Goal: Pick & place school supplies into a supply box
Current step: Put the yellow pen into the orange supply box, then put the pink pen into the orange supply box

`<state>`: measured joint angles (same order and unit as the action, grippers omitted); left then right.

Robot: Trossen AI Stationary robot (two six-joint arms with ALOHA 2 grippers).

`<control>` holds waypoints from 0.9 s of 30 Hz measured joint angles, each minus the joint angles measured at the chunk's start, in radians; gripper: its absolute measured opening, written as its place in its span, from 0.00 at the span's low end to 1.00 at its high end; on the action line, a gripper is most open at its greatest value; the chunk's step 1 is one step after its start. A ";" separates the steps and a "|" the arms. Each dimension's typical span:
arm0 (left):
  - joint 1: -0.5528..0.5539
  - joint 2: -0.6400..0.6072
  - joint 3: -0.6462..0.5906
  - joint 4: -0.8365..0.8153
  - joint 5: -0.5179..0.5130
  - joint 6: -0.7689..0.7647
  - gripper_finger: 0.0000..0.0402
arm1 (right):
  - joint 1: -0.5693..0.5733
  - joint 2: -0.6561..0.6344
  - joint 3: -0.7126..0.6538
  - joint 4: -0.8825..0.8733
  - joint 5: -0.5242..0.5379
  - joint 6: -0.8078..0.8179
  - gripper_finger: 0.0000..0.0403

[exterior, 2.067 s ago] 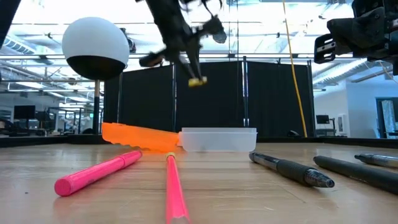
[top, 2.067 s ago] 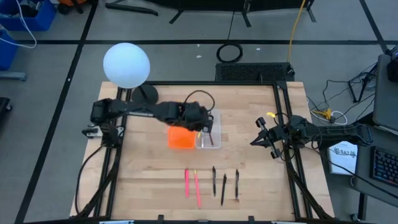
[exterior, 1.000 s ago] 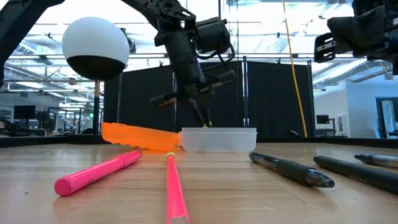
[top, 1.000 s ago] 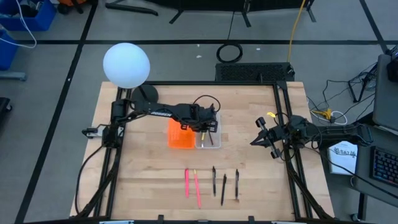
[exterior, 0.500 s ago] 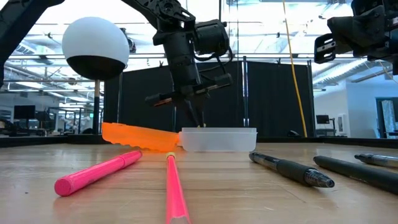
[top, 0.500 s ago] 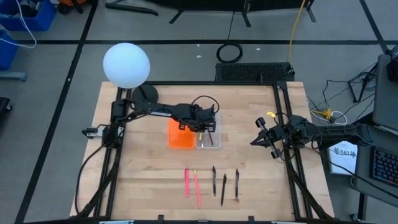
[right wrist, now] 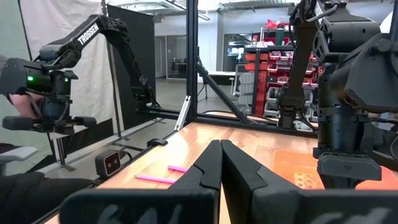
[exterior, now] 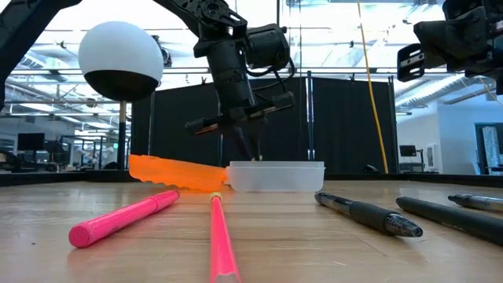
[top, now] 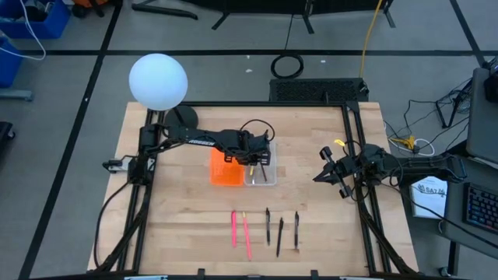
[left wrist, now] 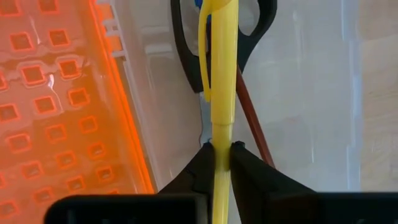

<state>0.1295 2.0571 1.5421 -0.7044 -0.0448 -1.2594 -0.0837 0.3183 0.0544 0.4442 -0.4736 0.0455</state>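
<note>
Yellow pen (left wrist: 222,93) hangs pinched in the left gripper (left wrist: 222,163) directly over the clear supply box (top: 261,168), having come down from well above it two seconds ago, and has barely moved in the last half second. Scissors (left wrist: 186,56) and a dark pencil (left wrist: 252,127) already lie inside. Release looks imminent. The right gripper (right wrist: 219,163), fingers pressed together, waits near the table's right edge.

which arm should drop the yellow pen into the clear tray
Left. Its claw is shut on the yellow pen, right over the clear tray holding the scissors. The right claw waits at the table's right edge, empty.
</note>
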 joint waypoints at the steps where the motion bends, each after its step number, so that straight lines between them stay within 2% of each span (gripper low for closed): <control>1: 0.000 0.000 0.000 0.000 0.001 0.000 0.13 | 0.000 0.000 0.000 0.000 0.000 0.003 0.00; 6: 0.000 0.000 0.000 0.000 0.008 -0.007 0.16 | 0.000 0.000 0.000 0.000 0.000 0.022 0.00; 12: 0.000 0.000 0.000 0.014 0.007 -0.004 0.11 | 0.000 0.000 0.000 0.000 0.000 0.022 0.00; 16: 0.000 -0.019 0.000 0.090 0.006 0.075 0.09 | 0.000 0.000 0.000 0.000 0.000 0.022 0.00; 19: 0.000 -0.082 0.000 0.167 0.058 0.130 0.09 | 0.000 0.000 0.000 0.000 0.000 0.022 0.00; 22: -0.022 -0.172 0.001 0.164 0.120 0.170 0.08 | 0.000 0.000 0.000 -0.016 0.000 0.021 0.00; 25: -0.104 -0.286 0.001 0.052 0.078 0.203 0.03 | 0.000 0.000 0.000 -0.030 0.000 0.020 0.00; 27: -0.189 -0.370 0.001 -0.053 -0.002 0.166 0.01 | 0.001 0.000 0.000 -0.030 0.000 0.021 0.00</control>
<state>-0.0591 1.6875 1.5433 -0.7575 -0.0469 -1.0932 -0.0831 0.3183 0.0544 0.4142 -0.4736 0.0669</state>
